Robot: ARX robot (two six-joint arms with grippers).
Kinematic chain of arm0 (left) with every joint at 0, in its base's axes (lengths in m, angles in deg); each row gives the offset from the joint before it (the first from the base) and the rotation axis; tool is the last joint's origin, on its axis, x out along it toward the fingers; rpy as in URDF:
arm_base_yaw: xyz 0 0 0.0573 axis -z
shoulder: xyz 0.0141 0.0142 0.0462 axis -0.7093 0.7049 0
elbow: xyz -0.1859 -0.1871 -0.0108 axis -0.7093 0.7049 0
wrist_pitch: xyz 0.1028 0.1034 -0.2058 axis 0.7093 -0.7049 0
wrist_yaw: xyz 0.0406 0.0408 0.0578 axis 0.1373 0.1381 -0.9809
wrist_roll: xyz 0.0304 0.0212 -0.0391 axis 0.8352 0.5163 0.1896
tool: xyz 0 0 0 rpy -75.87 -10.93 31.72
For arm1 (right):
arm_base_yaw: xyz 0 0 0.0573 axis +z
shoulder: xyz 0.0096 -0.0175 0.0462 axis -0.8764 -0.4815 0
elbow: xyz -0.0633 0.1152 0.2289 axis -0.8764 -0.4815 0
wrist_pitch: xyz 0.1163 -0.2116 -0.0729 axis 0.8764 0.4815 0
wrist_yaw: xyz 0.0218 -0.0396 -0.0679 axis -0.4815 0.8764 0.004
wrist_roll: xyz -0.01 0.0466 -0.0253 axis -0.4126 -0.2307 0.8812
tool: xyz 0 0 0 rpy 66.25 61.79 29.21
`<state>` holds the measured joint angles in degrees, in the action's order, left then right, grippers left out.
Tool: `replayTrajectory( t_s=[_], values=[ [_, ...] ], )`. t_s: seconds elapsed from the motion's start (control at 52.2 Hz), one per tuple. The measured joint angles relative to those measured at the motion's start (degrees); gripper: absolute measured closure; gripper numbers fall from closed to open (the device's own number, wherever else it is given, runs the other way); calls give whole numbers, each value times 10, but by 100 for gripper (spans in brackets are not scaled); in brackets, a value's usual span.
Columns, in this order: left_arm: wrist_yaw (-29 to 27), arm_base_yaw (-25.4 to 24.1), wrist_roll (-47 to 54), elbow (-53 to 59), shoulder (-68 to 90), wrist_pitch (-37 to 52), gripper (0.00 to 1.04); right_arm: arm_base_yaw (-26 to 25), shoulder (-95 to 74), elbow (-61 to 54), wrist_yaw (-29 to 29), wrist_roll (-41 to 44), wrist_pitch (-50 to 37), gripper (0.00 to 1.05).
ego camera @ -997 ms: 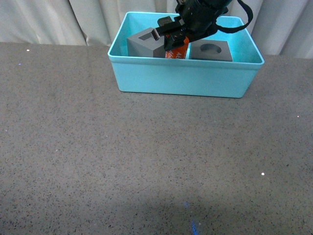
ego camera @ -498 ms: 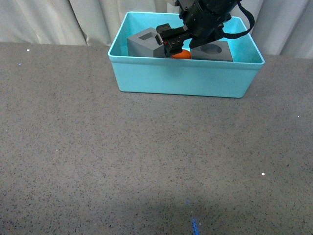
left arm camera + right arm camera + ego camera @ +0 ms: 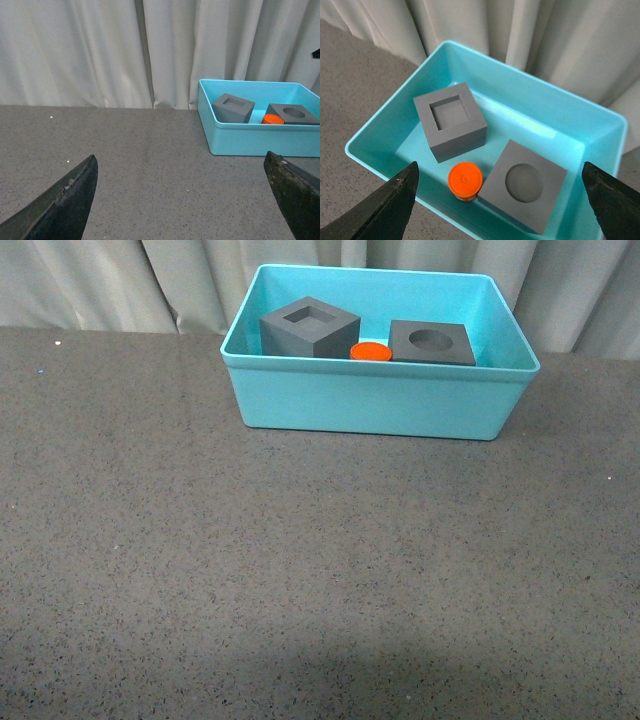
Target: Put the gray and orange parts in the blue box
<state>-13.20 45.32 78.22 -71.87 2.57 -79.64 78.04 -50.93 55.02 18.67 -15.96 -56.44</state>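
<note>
Toward the top centre of the front view, the blue box stands on the grey counter with all three parts inside it. The cube with the square recess sits at the box's left, the cube with the round recess at its right, and the orange cylinder stands upright between them, close to both (touching or not cannot be told).

Neither arm shows in the front view. In each wrist view the dark fingertips sit at the two lower corners, far apart, with nothing between them: the left tool is spread wide over bare counter, and the right tool is spread wide above the box.

The cubes look rigid, matte and likely light (printed plastic, perhaps), so opposite flat sides would give a sure hold. The cylinder is small and smooth-sided, probably apt to roll or slip; its curved wall below the cap is the place to pinch. The task looks complete.
</note>
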Motion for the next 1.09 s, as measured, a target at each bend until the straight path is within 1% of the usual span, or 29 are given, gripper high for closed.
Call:
replayTrajectory(
  t_s=[0.058, 0.077, 0.211, 0.383, 0.556, 0.652, 0.671, 0.69, 0.729, 0.748, 0.786, 0.901, 0.92, 0.997, 1.093],
  values=[
    [0, 0, 0, 0, 0, 0, 7, -5, 55, -63, 11, -2, -39, 10],
    [0, 0, 0, 0, 0, 0, 7, -8, 80, -92, 27, -7, -54, 10],
    [0, 0, 0, 0, 0, 0, 7, -22, 167, -205, 74, -21, -91, 10],
    [0, 0, 0, 0, 0, 0, 7, -53, 305, -375, 156, -26, -156, 10],
    [0, 0, 0, 0, 0, 0, 7, -63, 417, -499, 217, -30, -181, 10],
    [0, 0, 0, 0, 0, 0, 7, -65, 477, -577, 273, -41, -237, 10],
    [0, 0, 0, 0, 0, 0, 7, -68, 485, -590, 268, -47, -253, 11],
    [0, 0, 0, 0, 0, 0, 7, -75, 497, -617, 240, -56, -304, 15],
    [0, 0, 0, 0, 0, 0, 7, -86, 514, -653, 198, -63, -372, 22],
    [0, 0, 0, 0, 0, 0, 7, -92, 530, -679, 178, -66, -412, 28],
    [0, 0, 0, 0, 0, 0, 7, -100, 555, -710, 163, -71, -443, 37],
    [0, 0, 0, 0, 0, 0, 7, -113, 595, -746, 151, -75, -443, 56],
    [0, 0, 0, 0, 0, 0, 7, -114, 598, -748, 150, -75, -442, 58],
    [0, 0, 0, 0, 0, 0, 7, -120, 619, -763, 143, -76, -433, 70],
    [0, 0, 0, 0, 0, 0, 7, -149, 646, -777, 102, -76, -420, 85]
  ],
)
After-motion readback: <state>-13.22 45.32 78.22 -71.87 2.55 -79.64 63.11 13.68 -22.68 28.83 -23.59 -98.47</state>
